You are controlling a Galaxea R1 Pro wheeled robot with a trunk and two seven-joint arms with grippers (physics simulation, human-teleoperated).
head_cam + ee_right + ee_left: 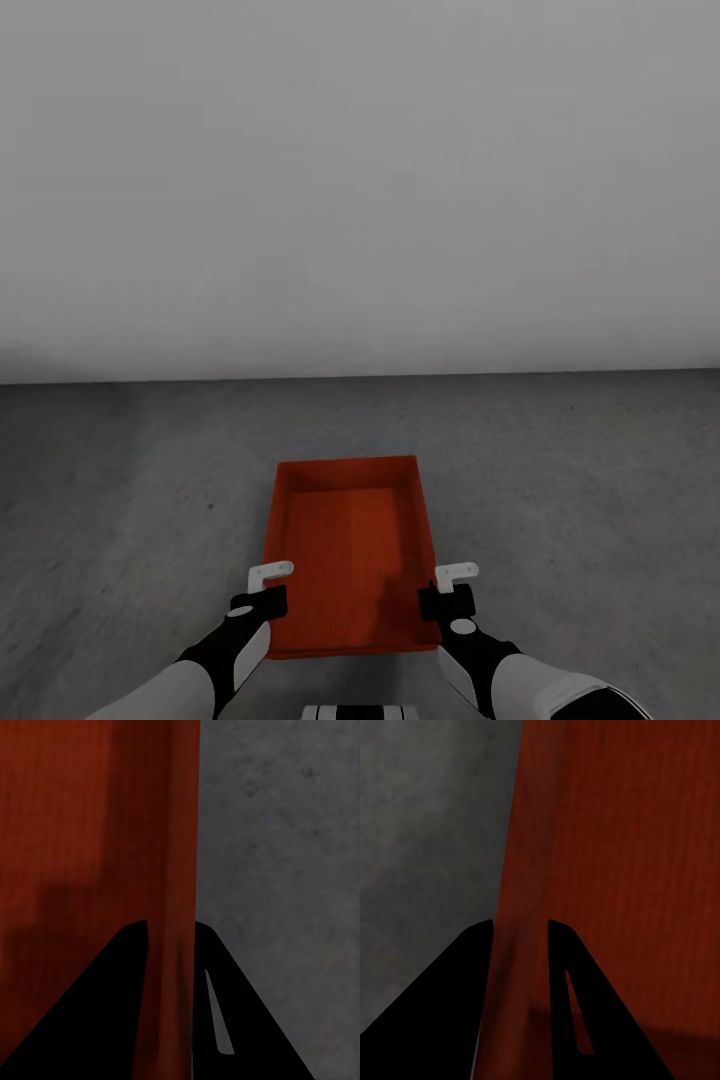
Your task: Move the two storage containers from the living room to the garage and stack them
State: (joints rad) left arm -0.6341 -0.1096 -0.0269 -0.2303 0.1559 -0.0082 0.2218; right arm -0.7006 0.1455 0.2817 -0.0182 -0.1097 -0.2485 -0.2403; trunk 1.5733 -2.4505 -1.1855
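Note:
One orange-red open-topped storage container (pixel 350 540) sits low in front of me over the garage's dark grey concrete floor (pixel 560 480); whether it rests on the floor or hangs just above it I cannot tell. My left gripper (pixel 268 592) is shut on its left wall near the close corner, and the left wrist view shows that wall (pixel 521 870) pinched in the left gripper (pixel 520 924). On the opposite side my right gripper (pixel 447 590) is shut on the right wall, which runs between the black fingers of the right gripper (pixel 171 924) in the right wrist view. The container (pixel 75 832) is empty.
A plain grey-white wall (pixel 360 180) rises straight ahead, meeting the floor a short way beyond the container. Bare concrete (pixel 277 870) spreads to both sides of the bin. The top of my base (pixel 360 712) shows at the near edge.

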